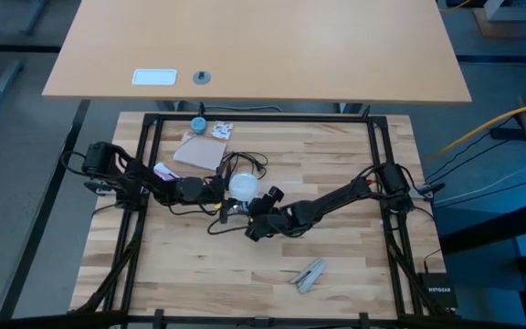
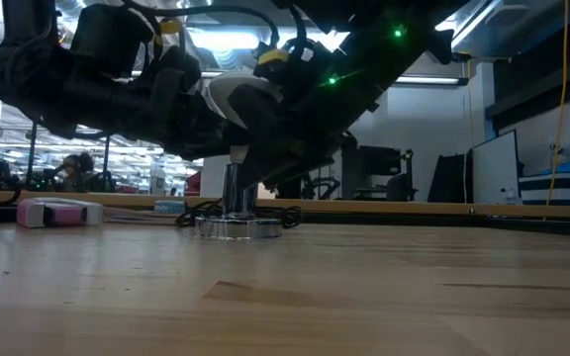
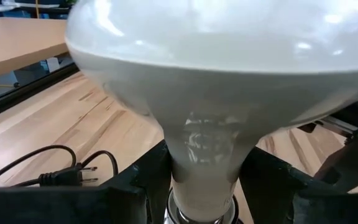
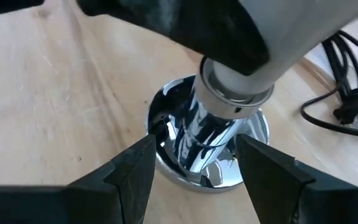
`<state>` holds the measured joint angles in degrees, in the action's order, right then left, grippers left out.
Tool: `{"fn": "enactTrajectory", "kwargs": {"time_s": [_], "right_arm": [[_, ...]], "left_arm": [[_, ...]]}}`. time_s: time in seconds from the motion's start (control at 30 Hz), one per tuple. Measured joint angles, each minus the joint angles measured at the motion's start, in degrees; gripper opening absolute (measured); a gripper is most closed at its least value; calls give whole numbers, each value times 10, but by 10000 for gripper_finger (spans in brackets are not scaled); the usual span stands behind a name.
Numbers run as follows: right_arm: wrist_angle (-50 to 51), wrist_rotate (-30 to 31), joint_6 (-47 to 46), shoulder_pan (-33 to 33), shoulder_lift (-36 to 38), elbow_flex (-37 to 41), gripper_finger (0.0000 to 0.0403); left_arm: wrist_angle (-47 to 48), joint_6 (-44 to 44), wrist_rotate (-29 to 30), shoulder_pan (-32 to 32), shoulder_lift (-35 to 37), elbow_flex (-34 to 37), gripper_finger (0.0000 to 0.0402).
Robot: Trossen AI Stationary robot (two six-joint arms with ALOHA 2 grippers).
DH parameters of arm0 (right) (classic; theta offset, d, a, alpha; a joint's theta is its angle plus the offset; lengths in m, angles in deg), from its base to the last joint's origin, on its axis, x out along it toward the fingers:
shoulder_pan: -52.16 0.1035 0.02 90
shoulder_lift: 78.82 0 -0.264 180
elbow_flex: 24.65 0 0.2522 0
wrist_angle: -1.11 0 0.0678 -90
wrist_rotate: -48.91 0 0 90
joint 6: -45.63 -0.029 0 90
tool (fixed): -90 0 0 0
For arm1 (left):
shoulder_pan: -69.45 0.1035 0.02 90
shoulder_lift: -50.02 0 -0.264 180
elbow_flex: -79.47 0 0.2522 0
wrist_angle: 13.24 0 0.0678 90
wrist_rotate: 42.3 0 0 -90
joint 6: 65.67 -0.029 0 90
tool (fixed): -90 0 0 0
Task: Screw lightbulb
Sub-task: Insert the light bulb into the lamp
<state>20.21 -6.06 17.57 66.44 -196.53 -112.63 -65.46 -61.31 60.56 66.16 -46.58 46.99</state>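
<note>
Frosted lightbulb (image 3: 210,81) | neck between left claw (image 3: 204,193) fingers | upright

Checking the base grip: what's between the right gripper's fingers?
The chrome lamp stem rising from its base, seen in the right wrist view. The right gripper straddles it; contact is unclear. The lightbulb sits above.

Butcher-block worktable (image 1: 336,265) inside a black metal frame (image 1: 378,164). Beyond its far edge, a lighter tan desk (image 1: 263,46) carrying a white rectangular card (image 1: 154,77) and a small dark round object (image 1: 202,77). Grey floor (image 1: 7,110) on both sides; yellow cable (image 1: 482,128) at right. Low view: large open hall, ceiling strip lights (image 2: 206,40), dark monitor (image 2: 494,163), white wall (image 2: 428,119).
</note>
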Motion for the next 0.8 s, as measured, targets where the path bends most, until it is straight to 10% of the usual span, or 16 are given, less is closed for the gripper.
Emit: {"fn": "enactTrajectory", "kwargs": {"time_s": [0.8], "right_arm": [[-2, -27, -16, 0, -45, -2, 225]], "left_arm": [[-25, -15, 2, 0, -19, 0, 156]]}}
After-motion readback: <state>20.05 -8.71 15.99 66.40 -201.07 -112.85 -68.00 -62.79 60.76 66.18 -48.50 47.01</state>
